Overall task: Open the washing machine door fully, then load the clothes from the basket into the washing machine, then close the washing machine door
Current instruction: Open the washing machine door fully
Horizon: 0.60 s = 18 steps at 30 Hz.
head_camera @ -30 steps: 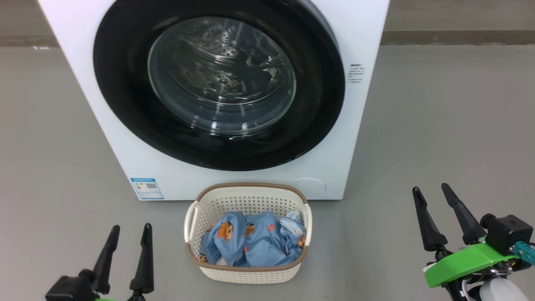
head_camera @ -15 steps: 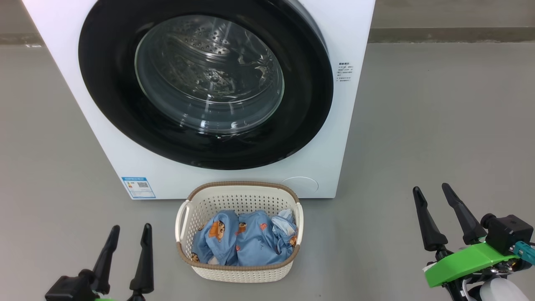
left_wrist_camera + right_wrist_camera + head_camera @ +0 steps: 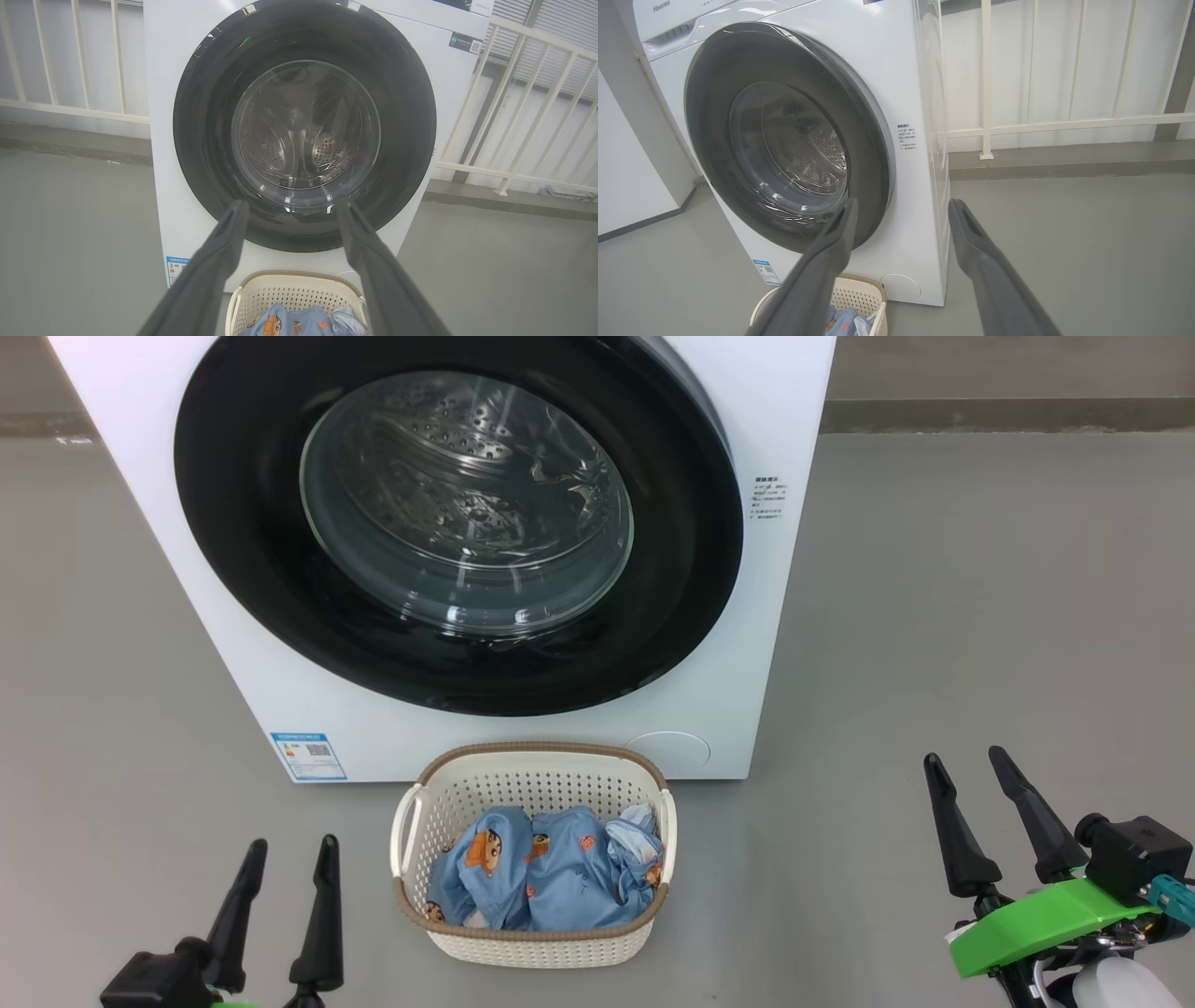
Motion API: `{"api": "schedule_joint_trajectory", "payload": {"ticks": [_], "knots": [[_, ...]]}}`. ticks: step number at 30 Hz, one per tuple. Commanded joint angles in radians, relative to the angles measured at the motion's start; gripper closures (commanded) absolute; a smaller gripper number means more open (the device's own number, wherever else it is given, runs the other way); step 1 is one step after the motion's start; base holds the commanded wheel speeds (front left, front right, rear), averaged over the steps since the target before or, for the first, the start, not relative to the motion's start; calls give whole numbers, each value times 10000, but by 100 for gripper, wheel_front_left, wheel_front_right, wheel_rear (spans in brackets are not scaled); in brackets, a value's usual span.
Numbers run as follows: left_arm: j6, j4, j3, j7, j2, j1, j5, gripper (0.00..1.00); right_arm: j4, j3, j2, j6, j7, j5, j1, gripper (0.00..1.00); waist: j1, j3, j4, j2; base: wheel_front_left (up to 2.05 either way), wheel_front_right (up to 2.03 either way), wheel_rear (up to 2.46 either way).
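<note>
The white washing machine (image 3: 794, 392) fills the upper head view, and its round black door (image 3: 243, 569) with the glass bowl window is closed flat against the front. Directly before it on the floor stands the cream basket (image 3: 532, 947) holding light blue clothes (image 3: 541, 868) with cartoon prints. My left gripper (image 3: 291, 847) is open at the lower left, left of the basket, empty. My right gripper (image 3: 964, 758) is open at the lower right, well clear of the basket, also empty. The door (image 3: 205, 140) (image 3: 873, 154) and basket (image 3: 289, 289) (image 3: 857, 294) show in both wrist views.
Grey floor (image 3: 980, 616) stretches to both sides of the machine. A white railing (image 3: 1064, 125) stands behind and to the right of it, and another railing (image 3: 70, 56) runs at its left. A blue label sticker (image 3: 306, 755) sits at the machine's lower left corner.
The head camera shifted, so machine and basket slid left in the picture one second ago, then held still. Both grippers keep their places and stay open.
</note>
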Motion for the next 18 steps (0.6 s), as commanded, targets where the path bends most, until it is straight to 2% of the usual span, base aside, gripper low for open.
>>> {"api": "schedule_joint_trajectory", "payload": {"ticks": [1, 18], "knots": [[4, -231, 333, -107, 136, -310, 28, 0, -202, 161, -122, 58, -124, 124, -394, 0, 0, 7, 0, 0, 0, 0, 0], [4, -188, 419, -107, 104, -315, 13, 0, -169, 67, -129, 58, -124, 182, -420, 0, 0, 23, -7, 0, 0, 0, 0]]}}
